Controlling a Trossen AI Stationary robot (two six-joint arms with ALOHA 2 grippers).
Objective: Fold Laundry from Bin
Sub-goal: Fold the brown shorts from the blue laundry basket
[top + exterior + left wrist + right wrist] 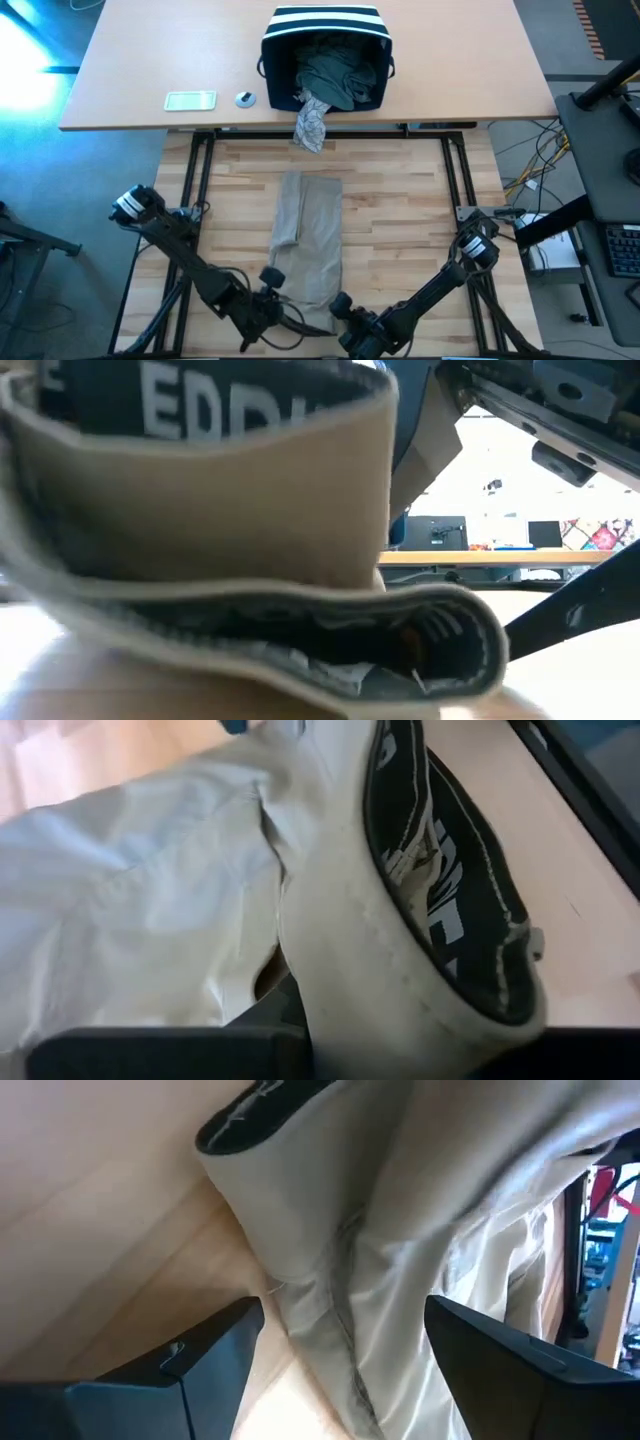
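— While I'm looking down from above, the butcher-block table (400,200) is showing the tan garment (310,235) lying lengthwise at its middle, waistband at my near edge.

— And the bin?

— The bin (325,40) is sitting tipped on the far desk (150,60), with the teal-green garment (335,75) inside and the grey-white patterned one (311,122) spilling over the desk edge.

— Grippers?

— The left gripper (285,312) is pinching the tan garment's waistband (its dark printed lining is showing in the wrist view). The right gripper (345,1355) is hovering with fingers (215,1345) spread wide on either side of the cloth, not clamped.
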